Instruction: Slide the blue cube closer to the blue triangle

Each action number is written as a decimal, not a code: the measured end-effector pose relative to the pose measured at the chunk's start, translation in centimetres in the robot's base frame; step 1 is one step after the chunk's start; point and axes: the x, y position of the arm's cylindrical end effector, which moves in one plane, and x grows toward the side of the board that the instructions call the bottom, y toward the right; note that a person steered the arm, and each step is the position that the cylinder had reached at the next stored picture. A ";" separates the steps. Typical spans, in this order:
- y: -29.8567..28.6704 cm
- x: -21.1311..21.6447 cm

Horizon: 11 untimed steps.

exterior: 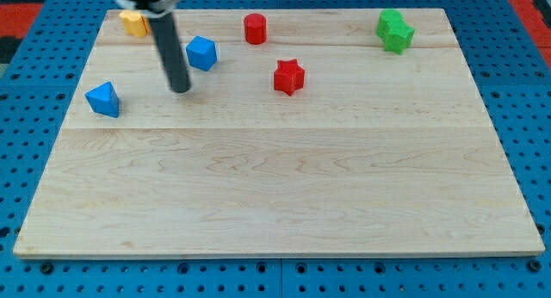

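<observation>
The blue cube [201, 53] sits near the view's top left on the wooden board [275, 186]. The blue triangle [102, 99] lies lower and further left, near the board's left edge. My tip [181, 89] rests on the board just below and left of the blue cube, a small gap apart from it, and to the right of the blue triangle. The rod rises from the tip toward the view's top left.
A yellow block [133, 22] sits at the top left corner, partly behind the rod. A red cylinder [255, 28] and a red star [289, 77] lie right of the cube. Two green blocks [394, 29] sit together at the top right.
</observation>
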 end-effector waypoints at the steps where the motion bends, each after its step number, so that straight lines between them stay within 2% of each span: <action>1: 5.0 -1.6; 3: 6.9 -8.2; 4: 5.7 -8.5; 7: -2.4 -5.5; 8: -4.3 -3.3; 11: -9.1 -0.7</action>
